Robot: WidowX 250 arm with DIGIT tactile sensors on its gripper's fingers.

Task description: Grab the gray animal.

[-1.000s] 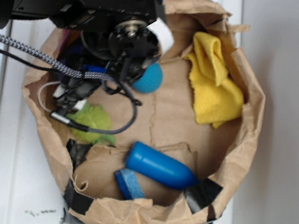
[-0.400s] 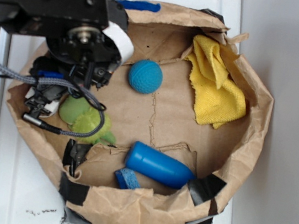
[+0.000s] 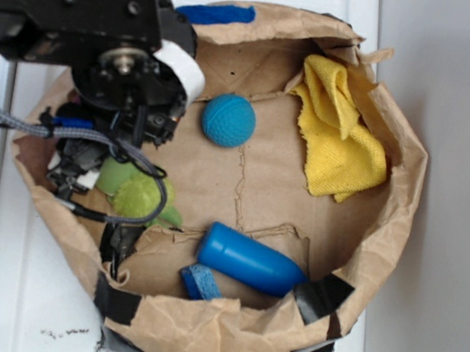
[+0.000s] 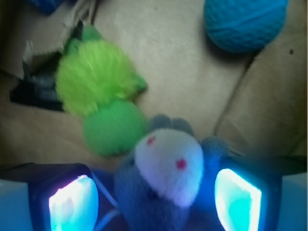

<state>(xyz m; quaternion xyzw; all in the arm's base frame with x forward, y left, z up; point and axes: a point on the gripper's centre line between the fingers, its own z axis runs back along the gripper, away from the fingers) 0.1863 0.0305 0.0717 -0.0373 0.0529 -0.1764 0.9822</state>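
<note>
A: Where's the tool (image 4: 156, 202)?

B: Spread wide, pads either side of the gray animal (image 4: 166, 175), whose head sits between them near the paper bag's (image 3: 382, 249) left wall.

A: Gripped?

B: Probably not; contact is blurry. This is the closing step: squeeze on the head, then lift.

- Bag wall (image 3: 62, 222): crowds the gray animal (image 4: 166, 178) on the left.
- Blue knitted ball (image 3: 228, 120), blue cylinder (image 3: 251, 260): near, apart.
- Bag floor (image 3: 261, 180): bare mid-bag.
</note>
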